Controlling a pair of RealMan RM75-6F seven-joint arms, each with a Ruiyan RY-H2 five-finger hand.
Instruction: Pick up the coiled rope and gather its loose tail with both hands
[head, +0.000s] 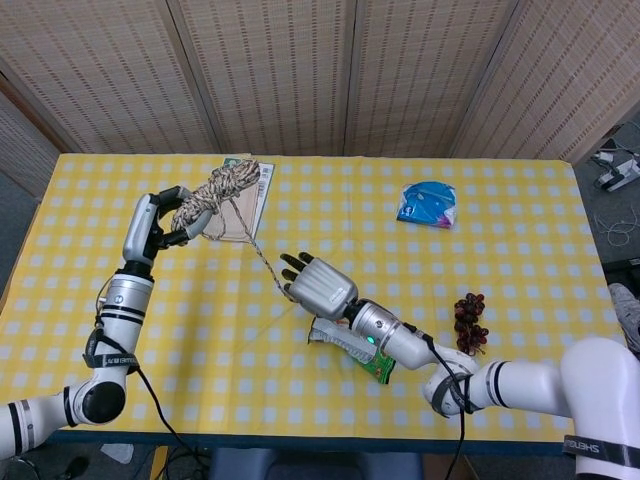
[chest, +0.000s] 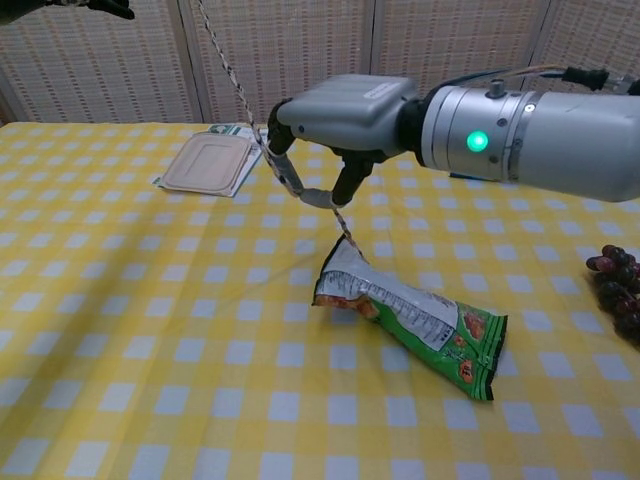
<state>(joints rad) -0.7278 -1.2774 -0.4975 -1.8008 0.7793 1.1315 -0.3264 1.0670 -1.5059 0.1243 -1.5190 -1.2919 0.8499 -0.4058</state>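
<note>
Left hand (head: 160, 222) gripped the rope coil (head: 215, 190), upper left. Right hand (head: 315, 285), centre frame, pinched the tail (chest: 240, 95). Rope looked light, limp, rough; best held at the bundled coil.

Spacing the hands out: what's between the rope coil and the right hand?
Only the rope's own tail, stretched from the coil in the left hand down to the right hand; head view shows it.
</note>
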